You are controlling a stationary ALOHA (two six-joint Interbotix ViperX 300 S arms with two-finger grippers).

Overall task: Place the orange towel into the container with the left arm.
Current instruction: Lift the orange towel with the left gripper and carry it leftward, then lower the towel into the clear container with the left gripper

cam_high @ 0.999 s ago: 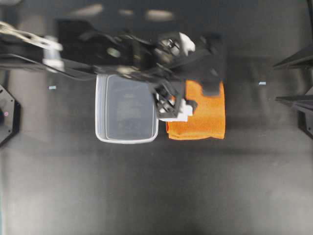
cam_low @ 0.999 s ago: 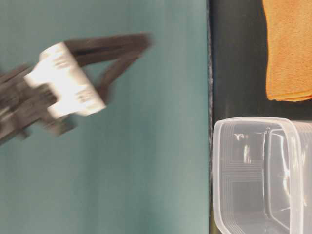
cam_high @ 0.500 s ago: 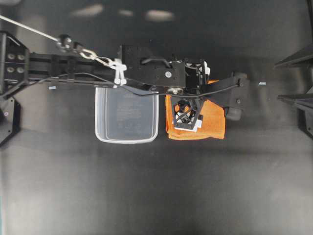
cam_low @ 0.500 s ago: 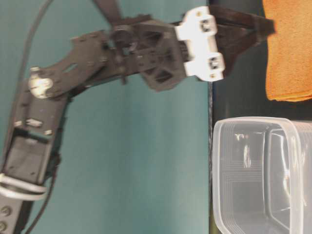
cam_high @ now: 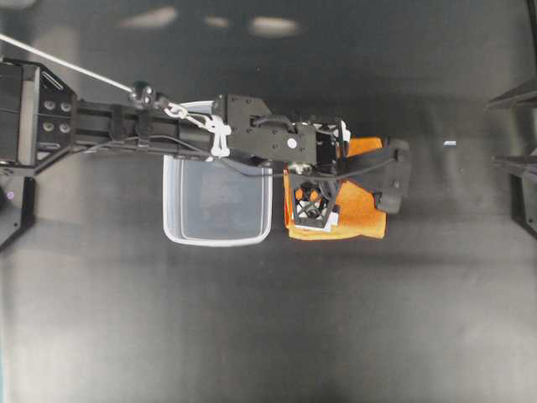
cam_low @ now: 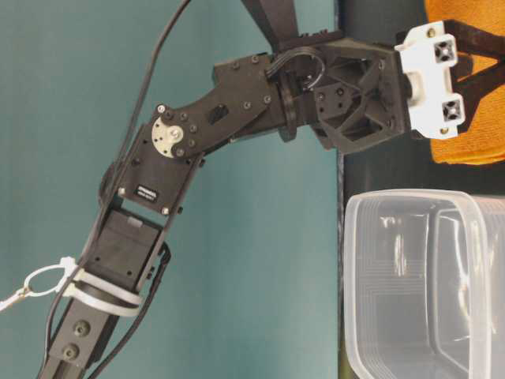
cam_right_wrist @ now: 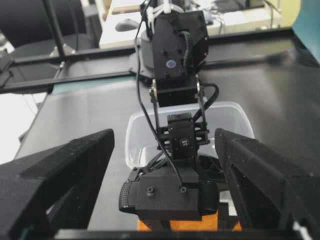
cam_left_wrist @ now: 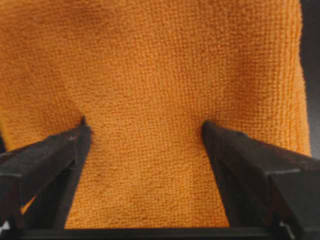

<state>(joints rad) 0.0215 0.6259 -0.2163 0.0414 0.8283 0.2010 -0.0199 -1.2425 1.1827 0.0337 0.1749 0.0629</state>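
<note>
The container (cam_high: 217, 201) stood on the dark table (cam_high: 268, 336), long axis running top to bottom overhead. Just right of it lay the orange towel (cam_high: 362, 210), flat. The left gripper (cam_left_wrist: 145, 131) rested spread wide upon the towel, gripping nothing.

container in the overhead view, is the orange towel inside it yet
No, the towel lies on the table beside the container, under the open left hand.

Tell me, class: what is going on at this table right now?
The left arm's claw is down on the orange towel, jaws wide open with both fingertips on the cloth, nothing gripped yet. The clear plastic container sits empty beside the towel. The right claw is open too and stays back.
</note>
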